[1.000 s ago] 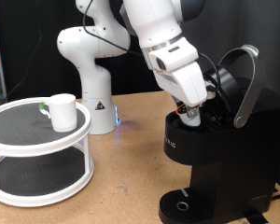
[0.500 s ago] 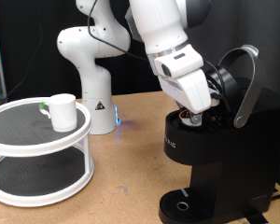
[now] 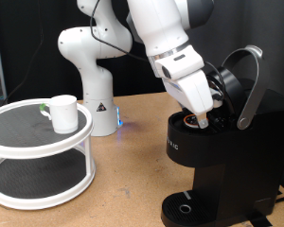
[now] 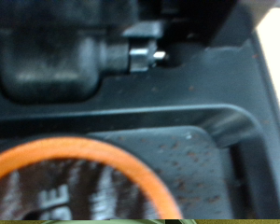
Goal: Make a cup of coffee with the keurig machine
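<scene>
The black keurig machine (image 3: 213,170) stands at the exterior view's right with its silver-grey lid handle (image 3: 251,85) raised and the pod chamber open. My gripper (image 3: 201,119) hangs right over the open chamber, fingertips at its rim. An orange-rimmed pod (image 3: 189,120) shows in the chamber beside the fingertips. The wrist view looks down on this pod's orange ring (image 4: 75,154) with a dark lettered top, inside the black machine housing (image 4: 177,103). No fingers show in the wrist view. The white cup (image 3: 63,112) stands on the top tier of a white stand, far from the gripper.
The white two-tier round stand (image 3: 38,142) sits at the exterior view's left on the wooden table. The robot's white base (image 3: 90,76) is behind it. The machine's round drip base (image 3: 183,206) is at the bottom, with nothing on it.
The hand has shifted slightly to the exterior view's right over the chamber. The small white pod seen at the fingertips earlier no longer shows there; an orange rim shows in the chamber.
</scene>
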Controlling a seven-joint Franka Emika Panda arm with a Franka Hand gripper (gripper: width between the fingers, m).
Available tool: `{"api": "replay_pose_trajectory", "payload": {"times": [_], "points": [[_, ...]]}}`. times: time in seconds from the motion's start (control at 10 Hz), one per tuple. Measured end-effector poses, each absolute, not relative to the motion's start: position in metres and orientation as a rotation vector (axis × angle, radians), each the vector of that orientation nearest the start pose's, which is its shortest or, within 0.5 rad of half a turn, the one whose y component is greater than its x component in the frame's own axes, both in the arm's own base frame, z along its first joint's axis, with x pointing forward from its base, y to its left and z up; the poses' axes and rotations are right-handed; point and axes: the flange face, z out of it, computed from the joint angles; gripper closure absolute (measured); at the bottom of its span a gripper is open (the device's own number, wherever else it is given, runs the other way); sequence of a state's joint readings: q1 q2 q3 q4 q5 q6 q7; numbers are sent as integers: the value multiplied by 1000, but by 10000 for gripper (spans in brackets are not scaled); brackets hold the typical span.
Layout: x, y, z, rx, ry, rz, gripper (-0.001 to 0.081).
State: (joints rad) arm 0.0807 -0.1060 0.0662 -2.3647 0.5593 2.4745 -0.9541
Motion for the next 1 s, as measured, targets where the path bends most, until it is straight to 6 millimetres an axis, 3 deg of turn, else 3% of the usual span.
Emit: {"api": "replay_pose_trajectory", "payload": {"times": [0.1,0.7,1.0], "points": [[502,70,393,-2638,-908,-552,15],[491,18,434,-2553,-836,-609,-1],[489,15,435,-2547,-830,-604,-1]]}}
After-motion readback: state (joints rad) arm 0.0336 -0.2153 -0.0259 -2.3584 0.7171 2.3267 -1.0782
